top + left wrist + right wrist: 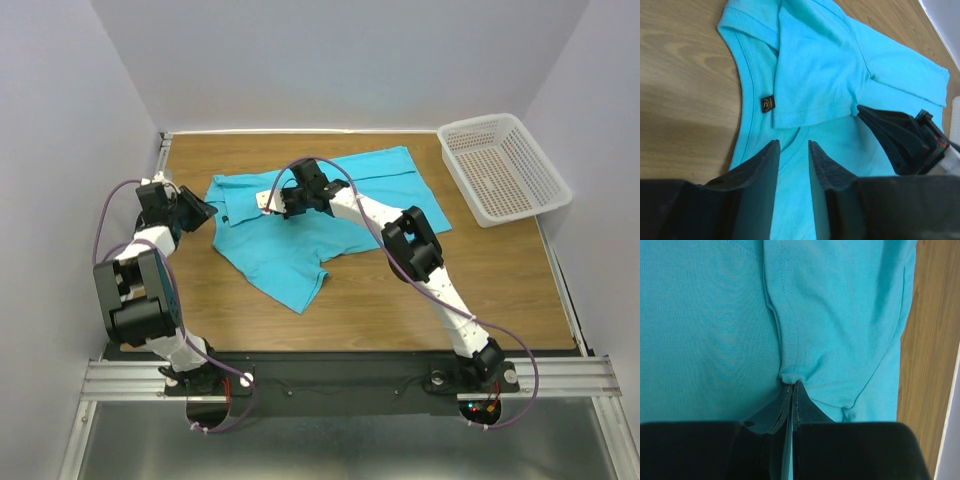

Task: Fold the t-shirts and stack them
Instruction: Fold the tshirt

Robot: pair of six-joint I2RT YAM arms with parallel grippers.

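Note:
A turquoise t-shirt [300, 225] lies partly folded on the wooden table, neck end to the left. Its small dark neck label [767, 104] shows in the left wrist view, with a sleeve folded over the body [815, 75]. My left gripper [205, 212] is open and empty, its fingertips [793, 146] hovering just over the collar edge at the shirt's left side. My right gripper [270, 203] is shut on a hem edge of the shirt [791, 374], near the shirt's upper middle, holding the fabric bunched at its tips [793, 384].
A white perforated plastic basket [505, 168] stands at the far right corner. Bare wood [420, 290] lies in front of the shirt. The right gripper's body shows in the left wrist view [905, 140], close to the left fingers.

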